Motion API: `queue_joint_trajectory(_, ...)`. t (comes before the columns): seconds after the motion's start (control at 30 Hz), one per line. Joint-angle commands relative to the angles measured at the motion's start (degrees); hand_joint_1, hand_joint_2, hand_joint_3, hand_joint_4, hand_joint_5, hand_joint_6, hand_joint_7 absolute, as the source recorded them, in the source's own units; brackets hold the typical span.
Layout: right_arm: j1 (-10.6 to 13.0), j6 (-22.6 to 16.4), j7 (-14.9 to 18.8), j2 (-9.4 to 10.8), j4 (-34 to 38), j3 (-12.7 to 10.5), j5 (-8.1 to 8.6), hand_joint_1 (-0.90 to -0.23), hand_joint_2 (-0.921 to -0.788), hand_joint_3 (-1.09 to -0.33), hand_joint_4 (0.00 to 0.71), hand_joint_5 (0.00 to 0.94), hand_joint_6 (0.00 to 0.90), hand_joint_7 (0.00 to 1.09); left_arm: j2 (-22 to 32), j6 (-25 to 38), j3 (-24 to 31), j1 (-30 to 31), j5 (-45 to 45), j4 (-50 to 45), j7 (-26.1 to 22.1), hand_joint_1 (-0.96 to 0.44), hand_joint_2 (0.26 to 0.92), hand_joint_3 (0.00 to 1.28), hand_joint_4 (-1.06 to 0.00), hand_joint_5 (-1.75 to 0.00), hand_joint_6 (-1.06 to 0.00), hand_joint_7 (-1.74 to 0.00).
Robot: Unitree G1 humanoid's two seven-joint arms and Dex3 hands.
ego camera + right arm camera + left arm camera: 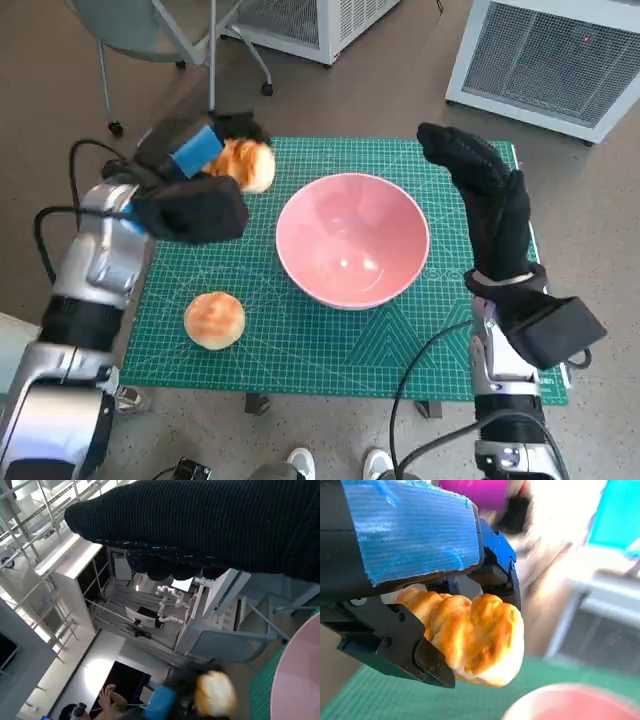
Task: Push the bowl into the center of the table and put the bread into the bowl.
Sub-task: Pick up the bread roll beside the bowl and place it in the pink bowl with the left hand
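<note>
Left hand point(205, 150) grips the bread point(470, 637) between its fingers point(427, 665), off the mat, just beside the bowl point(352, 240) rim. Right hand point(478, 175) is empty, fingers extended, beside the far rim. Carry it over the bowl's middle, lower, then let go; a second bun point(214, 319) sits untouched.

Your bowl point(352, 240) looks like smooth, glossy pink plastic or glazed ware, with light glinting off its inside. The mat point(300, 340) under it is matt green with fine printed grid lines. The bread point(470, 637) your left hand point(195, 180) holds has a shiny golden, lumpy crust; the bun point(214, 319) on the mat looks duller. That hand is hard black plastic with ribbed blue tape. Your right hand point(480, 190) wears ribbed knitted cloth.
</note>
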Motion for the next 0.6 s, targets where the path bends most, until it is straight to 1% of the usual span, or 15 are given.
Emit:
queue_joint_trajectory(0.03, 1.4, 0.96, 0.22, 0.4, 0.11, -0.07, 0.97, -0.733, -0.921, -0.741, 0.185, 0.001, -0.001, 0.57, -1.82, -6.94, 1.54, 5.59, -0.54, -11.07, 6.06, 0.0, 0.895, 0.05, -0.77, -1.21, -0.73, -0.93)
queue_joint_trajectory(0.17, 1.49, 0.95, 0.34, 0.3, 0.05, -0.13, 1.1, -0.728, -0.921, -0.741, 0.185, 0.001, -0.001, 0.57, -3.46, -12.64, -0.1, 6.55, 0.59, -10.58, 9.32, 0.0, 0.897, 0.05, -0.77, -1.21, -0.72, -0.93)
queue_joint_trajectory(0.23, 1.57, 0.96, 0.33, 0.28, -0.04, -0.14, 1.09, -0.725, -0.921, -0.741, 0.185, 0.001, -0.001, 0.57, -4.19, -15.03, -1.25, 6.54, 1.29, -9.82, 9.88, 0.0, 0.907, 0.04, -0.77, -1.19, -0.69, -0.98)
queue_joint_trajectory(0.33, 1.63, 1.02, 0.36, 0.26, -0.18, -0.16, 1.15, -0.722, -0.921, -0.742, 0.185, 0.001, -0.001, 0.57, -5.04, -16.89, -2.81, 6.39, 2.23, -9.35, 9.29, 0.0, 0.917, 0.04, -0.76, -1.15, -0.65, -1.08)
queue_joint_trajectory(0.47, 1.75, 1.21, 0.55, 0.15, -0.3, -0.33, 1.49, -0.715, -0.921, -0.743, 0.184, 0.0, -0.001, 0.57, -6.6, -17.06, -5.86, 6.47, 4.5, -8.9, 7.51, 0.0, 0.919, 0.04, -0.75, -1.15, -0.65, -1.1)
queue_joint_trajectory(0.6, 1.97, 1.21, 0.64, 0.11, -0.4, -0.39, 1.77, -0.709, -0.921, -0.744, 0.185, 0.0, -0.001, 0.57, -8.4, -17.92, -8.51, 6.07, 6.0, -5.66, 6.9, 0.0, 0.92, 0.05, -0.72, -1.17, -0.64, -1.11)
